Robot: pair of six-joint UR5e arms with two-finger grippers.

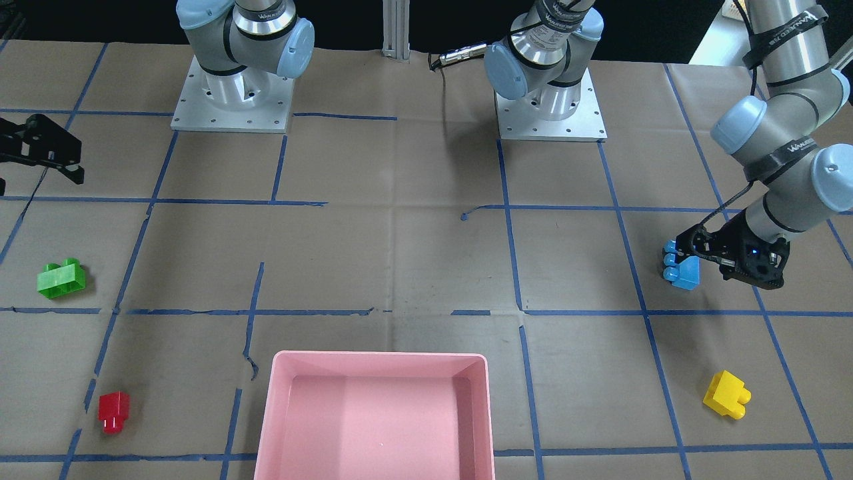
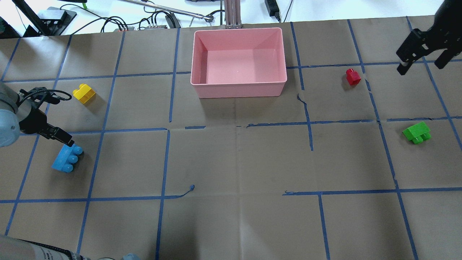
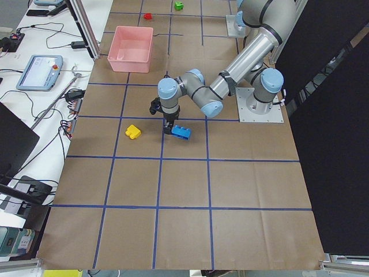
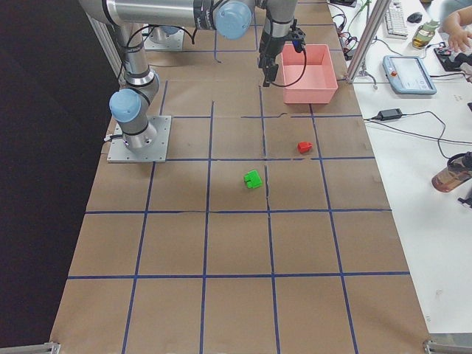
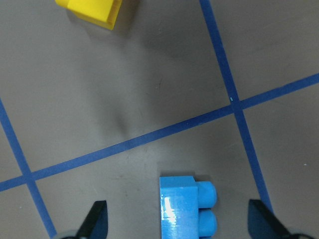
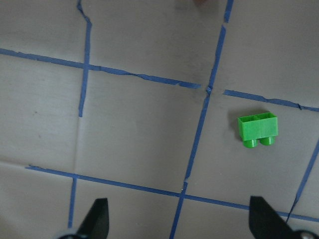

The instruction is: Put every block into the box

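The light-blue three-stud brick (image 5: 184, 209) lies on the table at my left, below the spread fingers of my left gripper (image 2: 63, 139), which is open and low over it. The fingers stand clear of it. The yellow brick (image 2: 84, 93) lies a little beyond it. The red brick (image 2: 353, 76) and the green two-stud brick (image 2: 417, 132) lie on my right. My right gripper (image 2: 421, 65) is open and empty, held high; the green brick (image 6: 257, 128) shows below it. The pink box (image 2: 238, 85) stands empty at the far middle.
The table is covered in brown paper with a blue tape grid. The two arm bases (image 1: 230, 100) stand at the robot's edge. Cables and a metal post (image 2: 231, 14) lie beyond the box, off the table's far edge.
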